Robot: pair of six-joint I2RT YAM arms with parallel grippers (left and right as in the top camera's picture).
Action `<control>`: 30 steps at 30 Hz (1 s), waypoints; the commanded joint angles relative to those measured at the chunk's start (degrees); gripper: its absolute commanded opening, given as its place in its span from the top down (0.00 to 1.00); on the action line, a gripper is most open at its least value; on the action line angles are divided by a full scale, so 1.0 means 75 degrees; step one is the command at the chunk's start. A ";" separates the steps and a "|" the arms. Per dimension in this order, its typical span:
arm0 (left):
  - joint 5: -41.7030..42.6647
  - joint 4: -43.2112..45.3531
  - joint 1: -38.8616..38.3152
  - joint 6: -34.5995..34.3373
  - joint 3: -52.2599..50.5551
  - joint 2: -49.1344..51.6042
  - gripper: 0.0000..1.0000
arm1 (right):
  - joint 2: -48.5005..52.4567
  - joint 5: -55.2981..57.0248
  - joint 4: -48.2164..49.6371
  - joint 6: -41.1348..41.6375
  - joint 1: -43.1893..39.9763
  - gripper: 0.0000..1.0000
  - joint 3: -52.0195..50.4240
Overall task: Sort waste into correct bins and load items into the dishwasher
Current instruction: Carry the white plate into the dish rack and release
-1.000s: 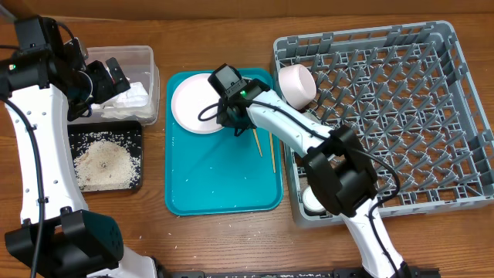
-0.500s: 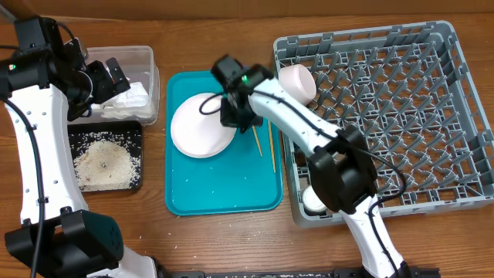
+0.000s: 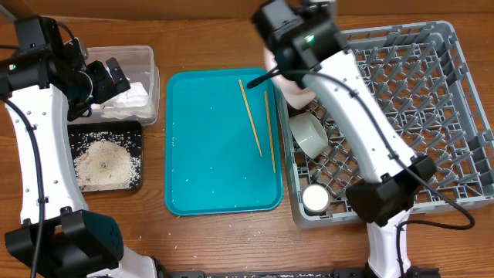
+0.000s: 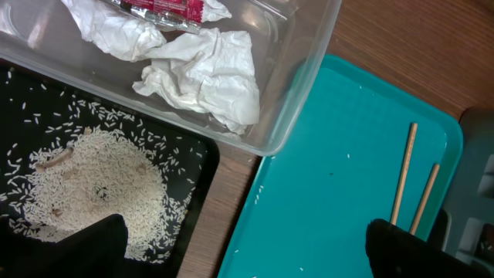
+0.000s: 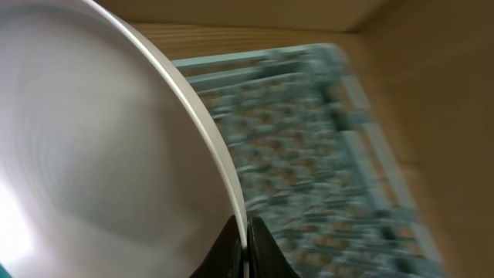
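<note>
Glossy smooth plate [image 5: 93, 139], clear plastic tub [image 4: 305, 81] (crumpled paper wrappers [image 4: 208, 77]), wooden chopsticks [image 3: 250, 117], matt teal tray [image 3: 208, 170].

No word, number or brand is legible anywhere. The only print is a red patch on a crumpled wrapper [image 4: 166, 8] in the clear tub [image 4: 305, 85], and its lettering is too blurred to read.

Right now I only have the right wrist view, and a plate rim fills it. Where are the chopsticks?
Observer: Both chopsticks lie on the teal tray, toward its right side.
Operator: What's in the rack already?
Observer: A pale bowl on its side and a white cup, both along the left side of the rack.
</note>
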 commanded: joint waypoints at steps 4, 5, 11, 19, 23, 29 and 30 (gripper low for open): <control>-0.0055 0.0000 0.0000 0.0093 0.0160 -0.0108 0.00 | -0.0047 0.2194 -0.0064 -0.0020 -0.0965 0.96 0.0093; -0.0055 0.0000 0.0000 0.0093 0.0160 -0.0108 0.00 | 0.0012 0.2209 0.0087 -0.0216 -0.1116 0.96 0.0090; -0.0055 0.0000 0.0000 0.0096 0.0160 -0.0108 0.00 | 0.0125 0.2119 0.0901 -0.0866 -0.1376 0.96 -0.0699; -0.0055 0.0000 0.0000 0.0096 0.0160 -0.0108 0.00 | 0.0125 0.1682 0.1775 -0.0857 -0.1110 0.96 -0.2396; -0.0055 0.0000 0.0000 0.0093 0.0160 -0.0108 0.00 | 0.0125 0.1332 0.2087 -0.0831 -0.1043 0.96 -0.2783; -0.0055 0.0000 0.0000 0.0093 0.0160 -0.0108 0.00 | 0.0122 0.0192 0.2273 -0.0772 -0.1043 0.31 -0.2769; -0.0055 0.0000 0.0000 0.0096 0.0160 -0.0108 0.00 | 0.0122 -0.0038 0.2264 -0.0775 -0.1043 0.21 -0.2669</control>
